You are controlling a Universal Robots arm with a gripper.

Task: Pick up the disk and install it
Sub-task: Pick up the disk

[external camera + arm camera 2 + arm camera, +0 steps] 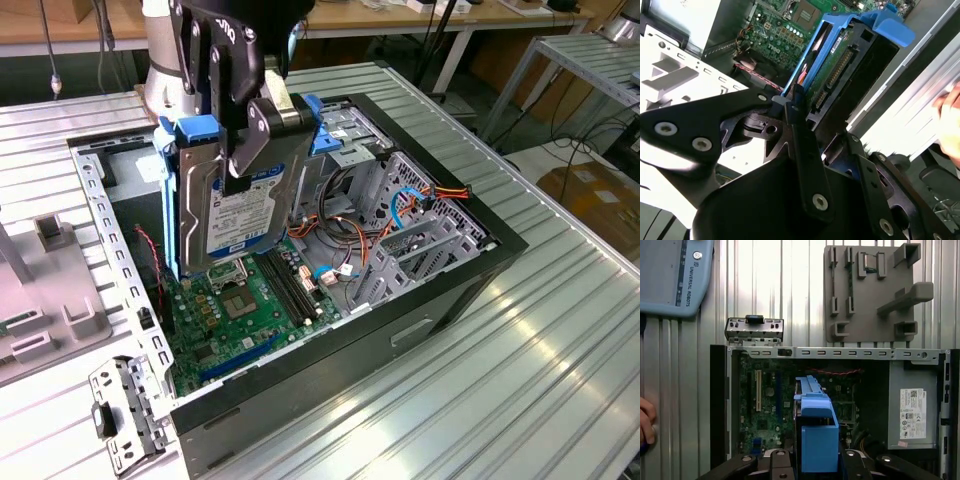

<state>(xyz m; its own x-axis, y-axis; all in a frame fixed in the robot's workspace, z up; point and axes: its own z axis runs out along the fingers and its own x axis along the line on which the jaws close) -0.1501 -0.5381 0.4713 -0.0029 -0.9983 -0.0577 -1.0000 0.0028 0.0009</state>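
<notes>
The disk (pixel 238 215), a metal hard drive with a white label in blue carrier rails, hangs upright and slightly tilted over the open computer case (pixel 400 335). It is above the green motherboard (pixel 245 310). My gripper (pixel 252 165) is shut on the disk from above, with black fingers pressing on its faces. In the second wrist view the disk (pixel 840 57) is seen edge-on with its connector showing, between the gripper (pixel 815 120) fingers. In the first wrist view the blue carrier (pixel 815 432) rises from the gripper (pixel 812 465) over the case interior.
A grey power-supply box (pixel 912 412) sits at one end of the case and a metal drive cage (pixel 355 125) at the far side. A loose metal bracket (pixel 125 410) and a grey fixture (pixel 50 300) lie beside the case. A person's hand (pixel 645 422) is near a pendant (pixel 675 275).
</notes>
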